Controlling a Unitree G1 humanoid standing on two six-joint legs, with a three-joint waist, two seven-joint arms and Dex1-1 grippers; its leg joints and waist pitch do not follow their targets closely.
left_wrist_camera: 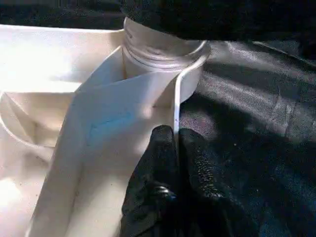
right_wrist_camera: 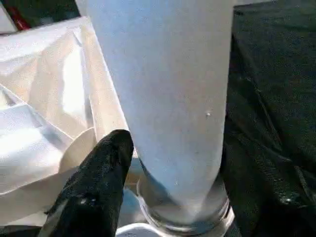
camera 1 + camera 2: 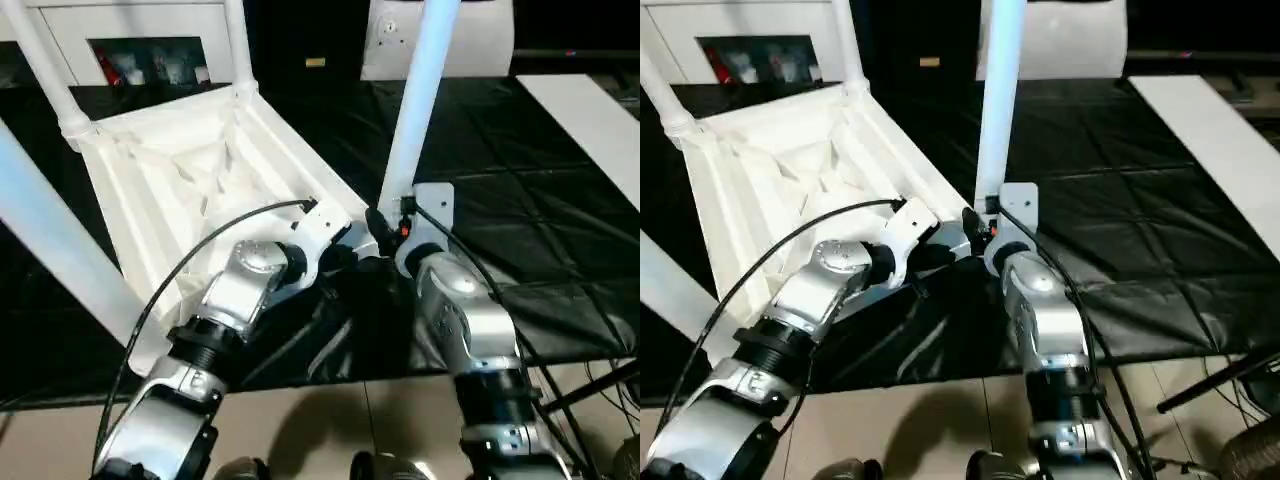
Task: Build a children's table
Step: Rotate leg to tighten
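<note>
The children's table lies upside down on a black sheet, its white tabletop [image 3: 190,170] showing the ribbed underside. White legs stand up from the corner sockets: one at the near right corner [image 3: 420,90], others at the back [image 3: 237,45], far left [image 3: 40,70] and near left [image 3: 50,230]. My left gripper [image 1: 176,136] is shut on the tabletop's thin rim, just short of the near right corner socket [image 1: 158,49]. My right gripper [image 3: 385,225] is at the base of the near right leg [image 2: 168,98], right above that socket.
A white cabinet with glass doors [image 3: 130,40] stands at the back left. A flat white board [image 3: 590,120] lies on the black sheet [image 3: 500,200] at the right. Black stand legs [image 3: 590,390] cross the beige floor at the near right.
</note>
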